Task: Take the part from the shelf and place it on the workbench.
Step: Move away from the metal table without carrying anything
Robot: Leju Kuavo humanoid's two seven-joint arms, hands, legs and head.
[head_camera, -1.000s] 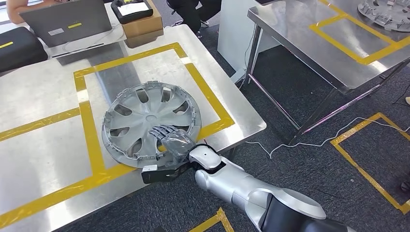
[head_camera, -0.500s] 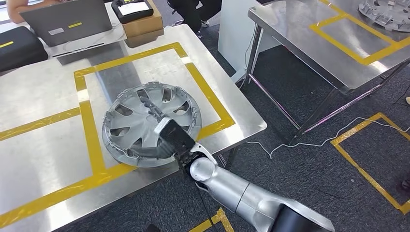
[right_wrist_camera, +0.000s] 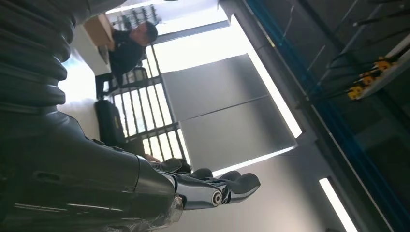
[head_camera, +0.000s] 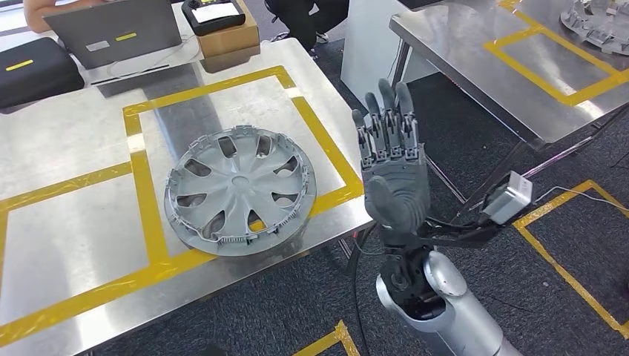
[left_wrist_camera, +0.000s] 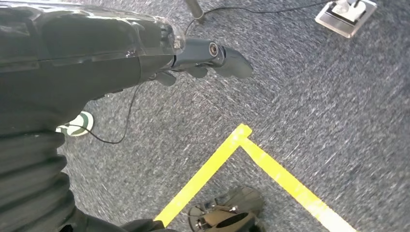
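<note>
Your workbench (head_camera: 67,148) takes up the left half of the head view, a steel top marked with yellow tape (head_camera: 315,133) into a rectangle. That outline looks like the drop zone, which would explain where the part sits. A second steel table (head_camera: 482,67) crosses the upper right, with its own taped box and another grey part (head_camera: 601,18) at the top right corner.

The part (head_camera: 241,189), a grey wheel cover, lies flat, spoked face up, at centre left of the frame. Most of it is inside the tape; its lower edge overlaps the tape line near the bench's front edge. Nothing touches it, so you can judge the placing as done or nearly so.

Your right hand (head_camera: 392,167) stands upright at centre, just right of the bench edge, palm towards the camera, fingers straight, spread and holding nothing. It is clear of the part, a released pose.

Your left hand (left_wrist_camera: 203,55) hangs over the carpet; you cannot tell how its fingers lie.

At upper left sit a laptop (head_camera: 111,37), a black case (head_camera: 37,70) and a cardboard box (head_camera: 226,37) carrying a black device (head_camera: 213,11).
</note>
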